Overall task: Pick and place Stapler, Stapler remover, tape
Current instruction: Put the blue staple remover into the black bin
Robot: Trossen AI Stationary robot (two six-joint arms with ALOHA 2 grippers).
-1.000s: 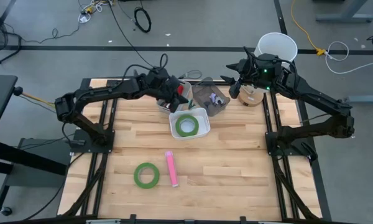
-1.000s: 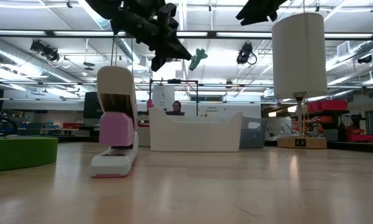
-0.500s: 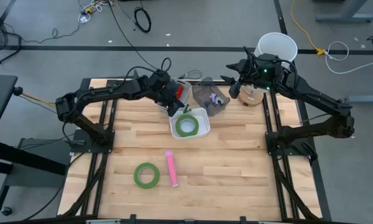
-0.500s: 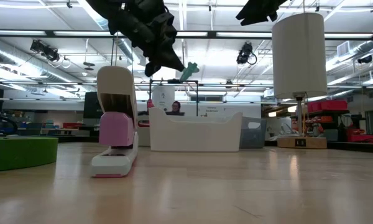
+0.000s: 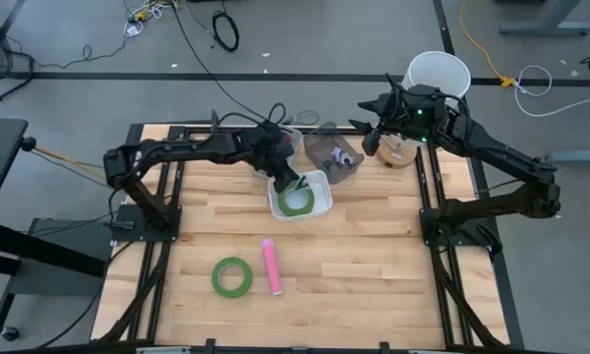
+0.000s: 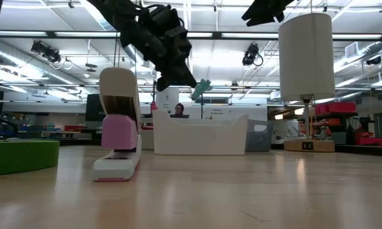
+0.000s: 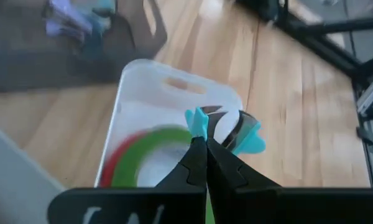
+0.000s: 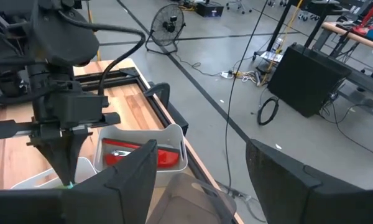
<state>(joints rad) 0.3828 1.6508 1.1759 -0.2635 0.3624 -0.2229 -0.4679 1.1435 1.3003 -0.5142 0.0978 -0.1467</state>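
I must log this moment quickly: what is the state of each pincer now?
Left pincer: shut on the teal staple remover, above the white bin.
Right pincer: open, holding nothing, near the back edge of the table.

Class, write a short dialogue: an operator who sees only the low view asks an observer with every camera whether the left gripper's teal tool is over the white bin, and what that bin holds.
Operator: Is the teal tool above the white bin, or nearer to me than it?
Observer: Above it. From overhead, the left gripper, shut on the staple remover, hangs over the white bin.
Operator: What's inside? I see only its wall.
Observer: A green tape roll, with a red roll showing at its edge.
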